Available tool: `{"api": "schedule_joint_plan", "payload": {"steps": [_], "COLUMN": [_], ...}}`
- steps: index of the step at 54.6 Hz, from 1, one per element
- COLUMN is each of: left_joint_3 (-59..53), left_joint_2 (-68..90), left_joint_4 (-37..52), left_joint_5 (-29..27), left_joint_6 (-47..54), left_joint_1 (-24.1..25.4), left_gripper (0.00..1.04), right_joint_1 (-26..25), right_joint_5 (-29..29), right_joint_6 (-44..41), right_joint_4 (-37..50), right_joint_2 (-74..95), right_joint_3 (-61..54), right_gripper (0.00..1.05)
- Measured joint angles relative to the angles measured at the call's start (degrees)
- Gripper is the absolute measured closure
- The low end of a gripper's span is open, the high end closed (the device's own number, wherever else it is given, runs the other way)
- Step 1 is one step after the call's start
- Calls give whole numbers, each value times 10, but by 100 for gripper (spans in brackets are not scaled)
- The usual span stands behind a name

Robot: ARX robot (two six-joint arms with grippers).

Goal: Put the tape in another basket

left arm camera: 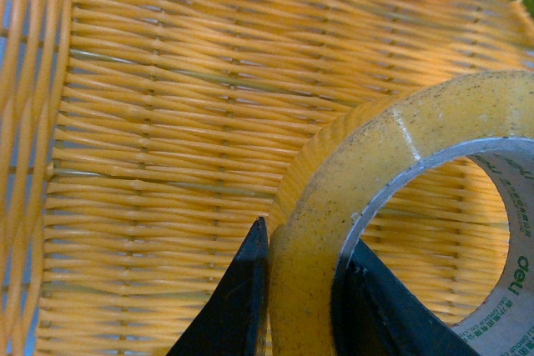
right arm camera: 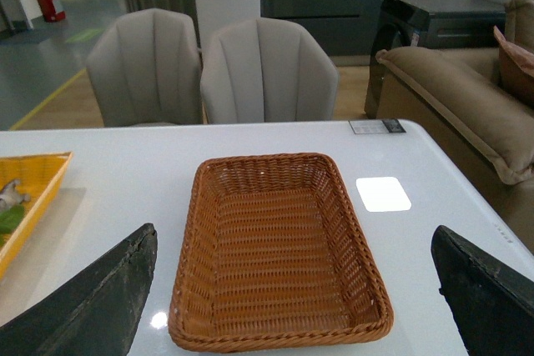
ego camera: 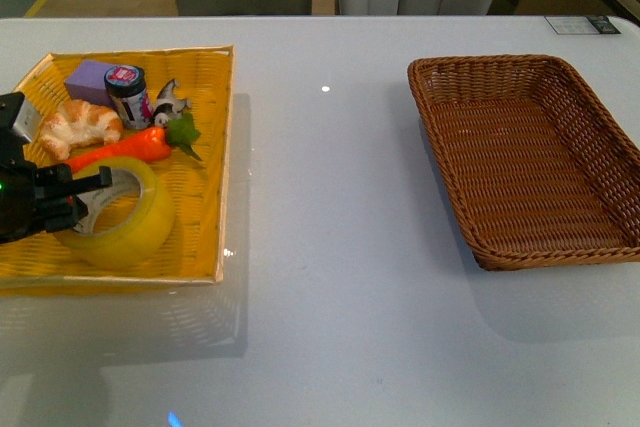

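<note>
Front view: looks across whole bench (ego camera: 330, 247). Left wrist view: very close on tape (left arm camera: 375, 147). Right wrist view: farther back, faces basket (right arm camera: 279, 172); front sees both.

left gripper (ego camera: 92, 194): black, blocky housing, thin black prongs at front
green light (ego camera: 3, 187): tiny dot on the black left arm body
left fingers (left arm camera: 238, 302): matte black, flat, tapering to sharp tips
right gripper (right arm camera: 292, 289): two dark pieces
right fingers (right arm camera: 96, 302): broad grey-black wedges, rough scuffed surface

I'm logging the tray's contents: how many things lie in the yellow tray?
6: purple block and dark jar at the back, small grey toy beside the jar, croissant, carrot, and tape nearest, clamped by the left gripper. Something may hide behind it.
</note>
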Motion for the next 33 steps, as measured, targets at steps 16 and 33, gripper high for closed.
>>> {"api": "schedule_joint_plan", "payload": {"steps": [16,33], "left_joint_3": [-13,55], "left_joint_2": [-158,-207], "left_joint_4": [-20,-72], "left_joint_5": [25,28], "left_joint_6": [-52,-123], "left_joint_1": [-3,-144], "left_gripper": [89,89], "right_joint_1": [0,0], "right_joint_5": [0,0], "right_joint_6": [0,0], "right_joint_4": [0,0], "right_joint_2": [0,0], "right_joint_3": [0,0], "right_gripper": [9,9]}}
